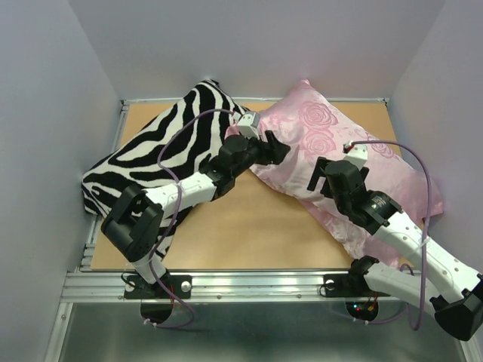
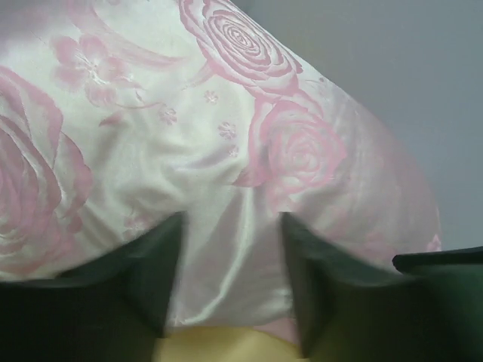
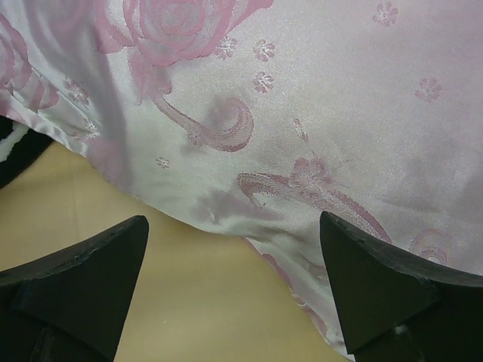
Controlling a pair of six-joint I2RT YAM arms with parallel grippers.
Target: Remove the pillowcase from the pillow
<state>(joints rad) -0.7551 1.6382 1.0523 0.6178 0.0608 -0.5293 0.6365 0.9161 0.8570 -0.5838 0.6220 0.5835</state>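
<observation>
My left gripper [image 2: 230,286] is open at the near-left edge of the shiny pink satin pillowcase with woven roses [image 1: 339,139]; the cloth shows through the gap between its dark fingers [image 2: 143,286]; my right gripper [image 3: 234,294] hangs over the near long edge, jaws wide apart and holding nothing (the tan wooden table [image 3: 113,196] shows beneath); the case is still on the plump pillow [image 1: 392,188], which lies on the table's right half, just beside a black-and-white zebra-striped pillow [image 1: 162,147].
</observation>
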